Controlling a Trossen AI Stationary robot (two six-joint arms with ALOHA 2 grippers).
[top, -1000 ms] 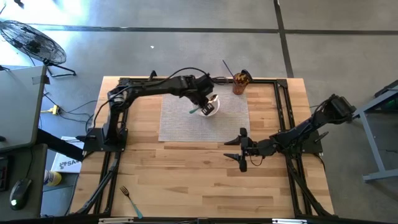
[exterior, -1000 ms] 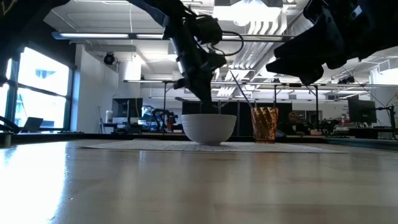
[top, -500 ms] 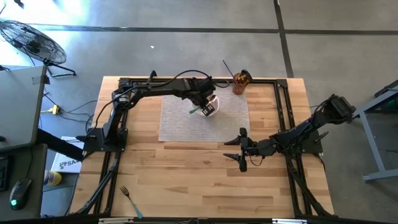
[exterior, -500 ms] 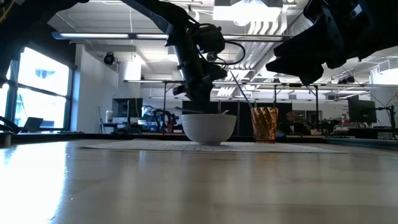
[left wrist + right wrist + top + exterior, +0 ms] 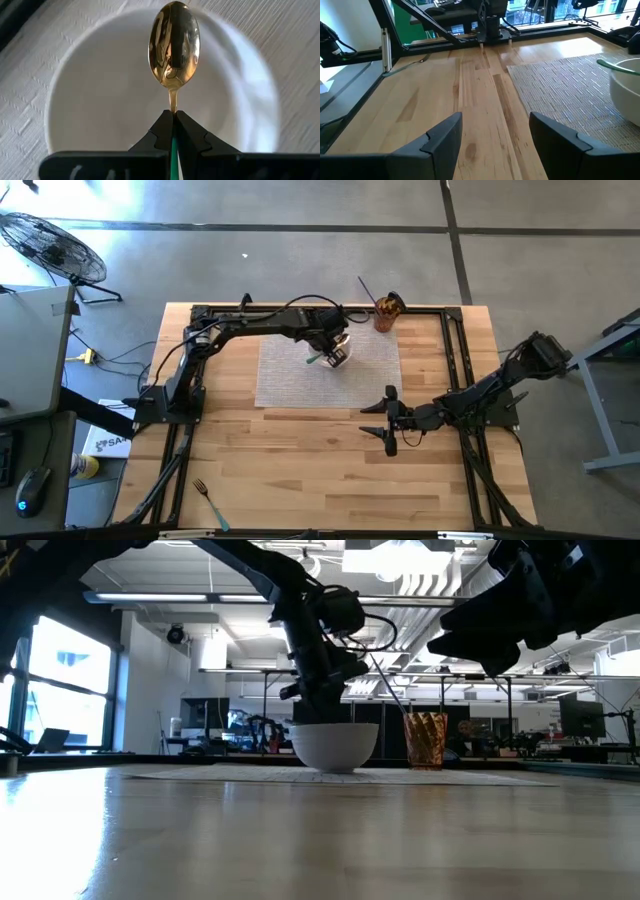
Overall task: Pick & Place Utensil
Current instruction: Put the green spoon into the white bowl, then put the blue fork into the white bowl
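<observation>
A spoon with a gold bowl (image 5: 173,50) and a green handle (image 5: 314,359) hangs over a white bowl (image 5: 100,95). The white bowl (image 5: 336,746) stands on a grey woven mat (image 5: 290,375). My left gripper (image 5: 173,116) is above the bowl (image 5: 343,356), shut on the spoon. My right gripper (image 5: 495,131) waits open over bare wood near the mat's right front corner (image 5: 389,420). A fork with a teal handle (image 5: 210,504) lies near the table's front left. My left gripper pinches the spoon between its two fingers at the neck (image 5: 173,107), where the gold stem meets the green handle. The fingers point down into the white bowl. The spoon's gold bowl reaches forward past the fingertips, over the bowl's white inside; whether it touches the bottom, I cannot tell.
An amber ribbed cup (image 5: 388,311) with a thin stick in it stands at the mat's far right corner (image 5: 425,740). Black frame rails (image 5: 460,360) run along the table's sides. Bare wood lies in front of the mat.
My left gripper has moved down a little, over the white bowl, and the spoon has gone with it. It has stayed shut on the spoon.
</observation>
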